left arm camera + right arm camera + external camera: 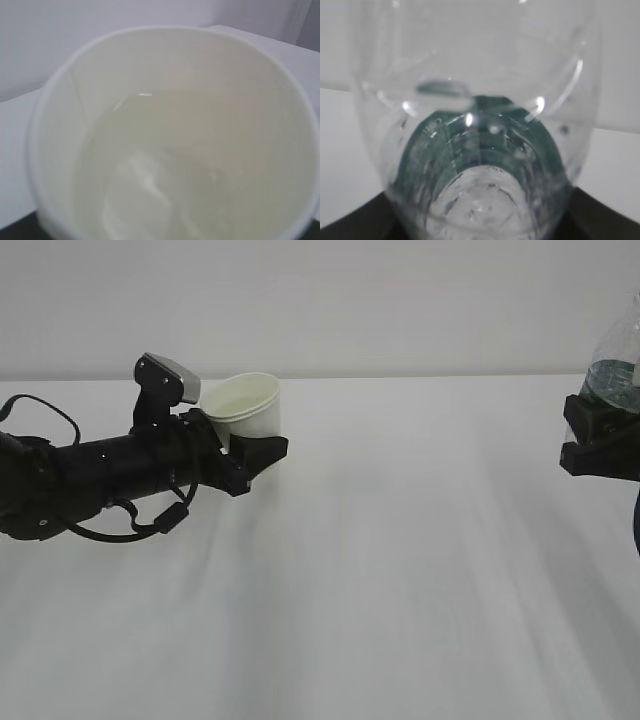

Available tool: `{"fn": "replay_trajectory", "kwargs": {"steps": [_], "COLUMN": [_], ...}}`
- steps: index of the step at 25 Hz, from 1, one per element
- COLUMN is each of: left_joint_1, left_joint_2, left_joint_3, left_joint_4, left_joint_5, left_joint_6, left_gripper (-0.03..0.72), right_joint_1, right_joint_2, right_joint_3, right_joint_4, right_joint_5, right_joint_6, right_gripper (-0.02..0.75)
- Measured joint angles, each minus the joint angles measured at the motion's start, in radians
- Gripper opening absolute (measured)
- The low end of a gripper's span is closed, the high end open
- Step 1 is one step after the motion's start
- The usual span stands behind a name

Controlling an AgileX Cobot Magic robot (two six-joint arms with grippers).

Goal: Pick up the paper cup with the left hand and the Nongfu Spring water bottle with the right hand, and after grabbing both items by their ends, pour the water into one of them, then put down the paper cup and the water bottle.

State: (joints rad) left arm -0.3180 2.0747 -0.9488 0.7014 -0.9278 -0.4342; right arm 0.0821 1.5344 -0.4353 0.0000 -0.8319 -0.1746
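White table (pixel 400 570); left fingers (pixel 262 448) clamp paper cup (pixel 245 405) holding water (pixel 165 165); right fingers (pixel 600 445) clamp Nongfu Spring water bottle (pixel 615 355).

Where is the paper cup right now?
Exterior view, left side: the paper cup sits tilted in the left end effector, above the table, far from the bottle.

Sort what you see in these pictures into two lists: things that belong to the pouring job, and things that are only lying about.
Belongs to the job:
paper cup, held by the left gripper, with water in it
Nongfu Spring water bottle, held by the right gripper

Only lying about:
nothing; only the white table shows
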Motion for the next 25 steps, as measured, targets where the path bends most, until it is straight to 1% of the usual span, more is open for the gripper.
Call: {"fn": "replay_trajectory", "kwargs": {"steps": [25], "left_joint_1": [0.232], "left_joint_2": [0.000], "left_joint_3": [0.000], "left_joint_4": [-0.040], "left_joint_5": [0.000], "left_joint_6": [0.002], "left_gripper": [0.449], "right_joint_1": [0.000], "right_joint_2": [0.000], "right_joint_3": [0.000], "right_joint_4": [0.000], "right_joint_5": [0.000], "right_joint_6": [0.014], "right_gripper": [0.424]}}
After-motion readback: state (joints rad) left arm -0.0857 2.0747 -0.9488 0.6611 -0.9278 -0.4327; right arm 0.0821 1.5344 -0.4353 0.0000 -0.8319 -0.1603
